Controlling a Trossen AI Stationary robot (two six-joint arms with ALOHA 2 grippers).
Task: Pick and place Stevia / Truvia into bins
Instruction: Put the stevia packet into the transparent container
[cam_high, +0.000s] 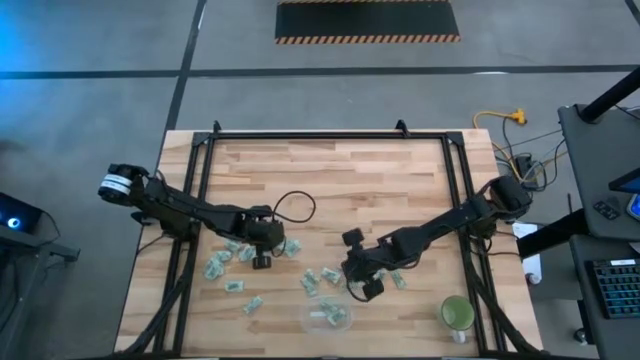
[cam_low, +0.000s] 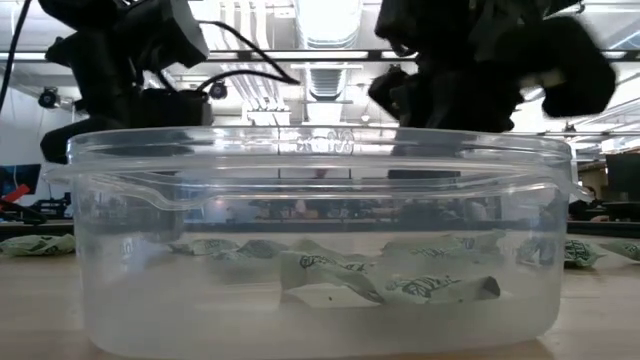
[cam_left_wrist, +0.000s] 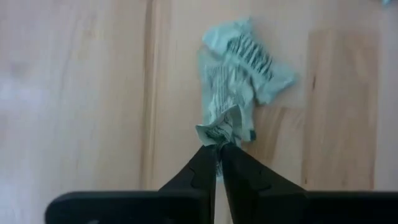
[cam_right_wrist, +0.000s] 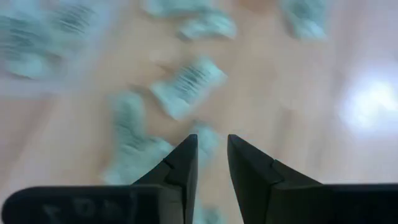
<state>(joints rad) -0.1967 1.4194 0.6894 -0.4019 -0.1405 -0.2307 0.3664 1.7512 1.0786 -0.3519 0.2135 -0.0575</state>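
Observation:
Pale green and white Stevia sachets lie scattered on the wooden table between the two arms. Several more lie on the floor of the clear plastic tub, as the low view shows through its wall at the sachets inside. My left gripper is over the left cluster, shut on one crumpled sachet. My right gripper hovers just beyond the tub's far right corner, open by a narrow gap, above loose sachets. My left gripper pinches the sachet between its two fingertips, on a crumpled corner. The fingers point down from above. The rest of the sachet spreads out beyond the tips; whether it is clear of the table I cannot tell.
A round green cup stands near the table's near right corner, right of the tub. A black frame runs round the table top. The far half of the wood carries no objects.

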